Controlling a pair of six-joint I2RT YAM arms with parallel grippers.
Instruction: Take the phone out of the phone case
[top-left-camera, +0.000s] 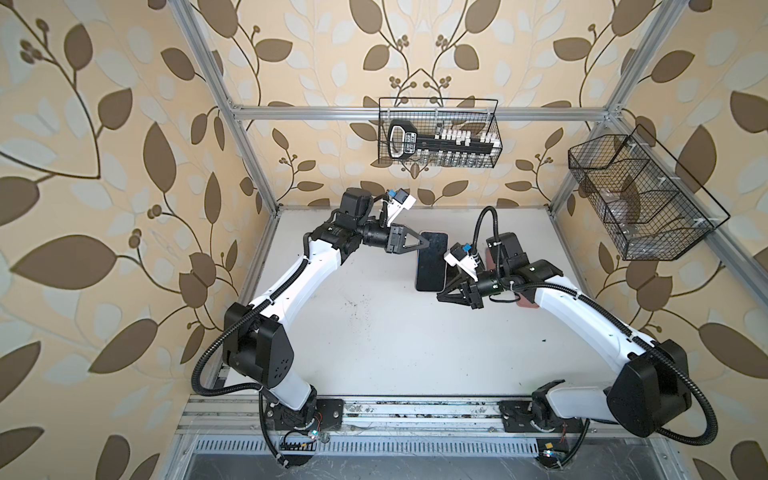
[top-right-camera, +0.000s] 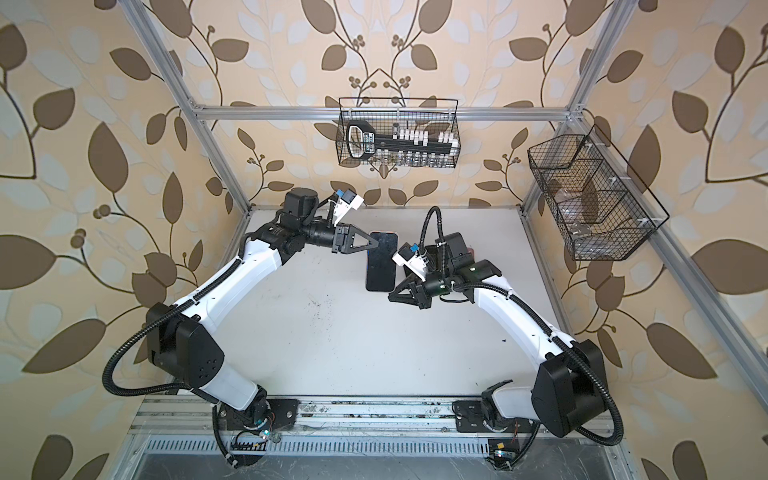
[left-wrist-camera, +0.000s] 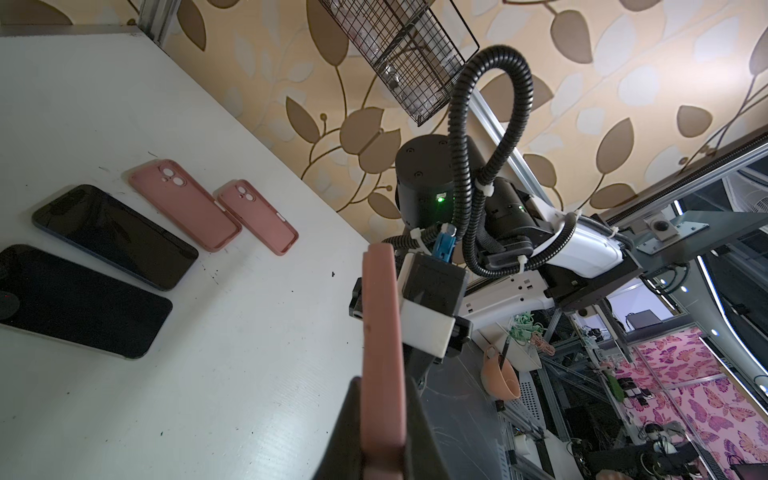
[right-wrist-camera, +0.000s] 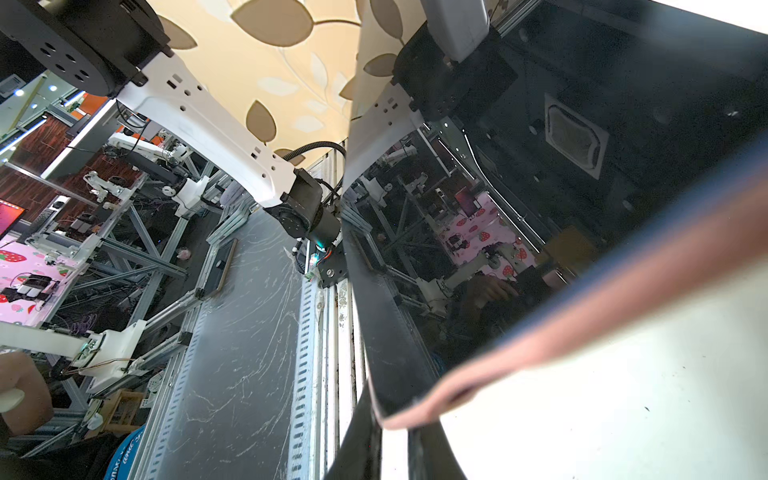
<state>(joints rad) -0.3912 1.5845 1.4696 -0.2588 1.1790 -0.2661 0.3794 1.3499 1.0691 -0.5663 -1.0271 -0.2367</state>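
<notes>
The phone in its pink case is being held above the table, pinched at the far end by the left gripper and at the near corner by the right gripper. If the case is being peeled too suddenly, the phone could be dropped.

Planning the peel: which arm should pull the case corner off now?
Right, likely: the right gripper pinches the pink case at its near corner; the left gripper clamps the far end, steadying the phone.

A black phone with a glossy screen is seen at the far middle, screen up, its length running near to far. It is seated in a pink phone case, whose rim is wrapped around its edges.
</notes>
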